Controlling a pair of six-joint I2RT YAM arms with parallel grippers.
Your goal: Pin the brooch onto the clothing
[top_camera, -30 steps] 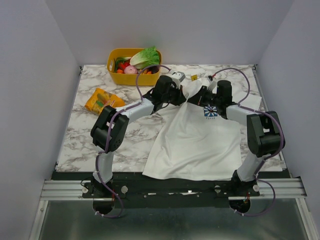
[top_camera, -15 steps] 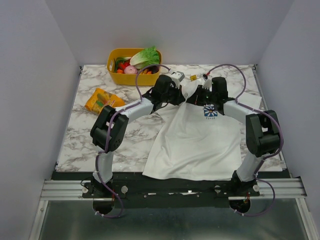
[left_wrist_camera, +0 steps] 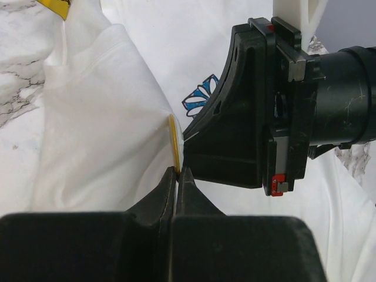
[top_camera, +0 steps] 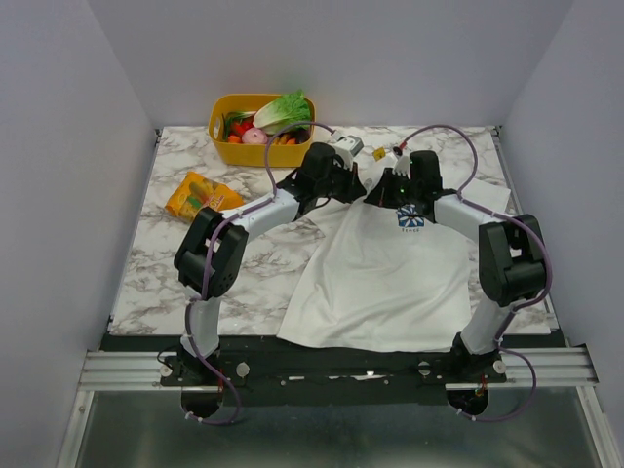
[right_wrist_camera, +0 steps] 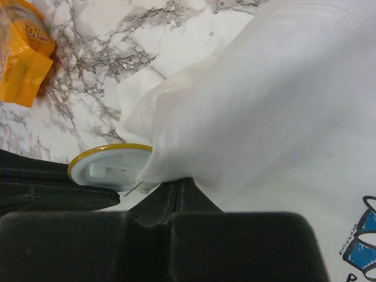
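The clothing (top_camera: 390,263) is a white T-shirt lying flat, with a blue chest print (top_camera: 410,216). Its collar end is bunched up between the two arms. My left gripper (left_wrist_camera: 177,170) is shut on the lower edge of the brooch (left_wrist_camera: 173,141), a thin gold-rimmed disc standing on edge against a raised fold of the clothing (left_wrist_camera: 106,117). In the right wrist view the brooch (right_wrist_camera: 108,163) shows its white back, and its bare pin points at the fold. My right gripper (right_wrist_camera: 181,182) is shut on that fold of the clothing (right_wrist_camera: 264,106). From above, the left gripper (top_camera: 359,183) and right gripper (top_camera: 382,188) almost meet.
A yellow basket (top_camera: 255,154) of vegetables stands at the back left of the marble table. An orange snack packet (top_camera: 200,197) lies left of the arms and also shows as the packet (right_wrist_camera: 20,59) in the right wrist view. The shirt's yellow collar tag (left_wrist_camera: 56,7) lies beyond the fold.
My right gripper has dropped slightly beside the left gripper and closed on a fold of the T-shirt near the collar. The left arm has barely moved.
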